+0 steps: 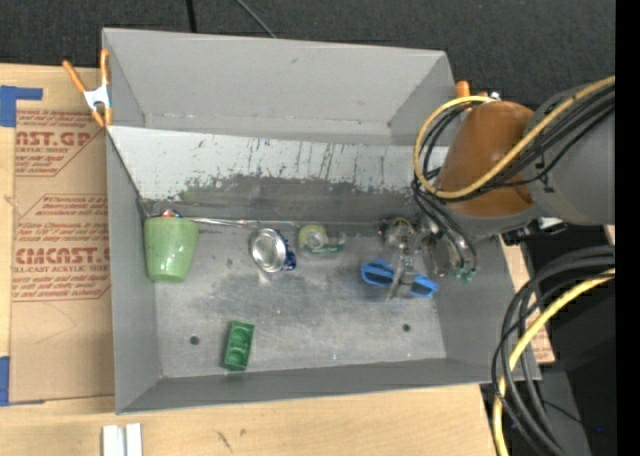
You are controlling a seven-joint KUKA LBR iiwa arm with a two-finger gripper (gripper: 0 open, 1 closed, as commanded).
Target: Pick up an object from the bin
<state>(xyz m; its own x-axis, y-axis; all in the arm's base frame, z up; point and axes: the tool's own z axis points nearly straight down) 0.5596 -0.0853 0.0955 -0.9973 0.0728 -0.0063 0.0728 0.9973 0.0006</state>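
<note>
**Camera view: bin contents, with the gripper low at the right side**

Camera view. Item one: grey metal bin (pixel 300 104), with a scuffed floor and sloping walls.

Item two: the gripper (pixel 405 262), low over the right part of the floor. It hangs from a wrist with an orange cover (pixel 485 159) that is looped by yellow and black cables (pixel 432 144). The arm enters from the right, over the bin's right wall. Whether the gripper is released or clenched cannot be told, because its tip merges with the dark metal parts around it.

Item three: a small blue object (pixel 377 274), flat and elongated, lying on the floor right under the gripper. One blue end shows to the left of the tip and the other to its lower right. Whether the gripper touches it cannot be told.

Item four: a silver can with a blue band (pixel 270 249), on its side near the middle of the floor, well apart from the gripper.

Item five: a small pale green and white piece (pixel 315 238), just right of the can, close to the back wall.

Item six: a light green cup (pixel 168 247), on its side against the left wall.

Item seven: a dark green block (pixel 238 345), alone near the front left of the floor.
</note>
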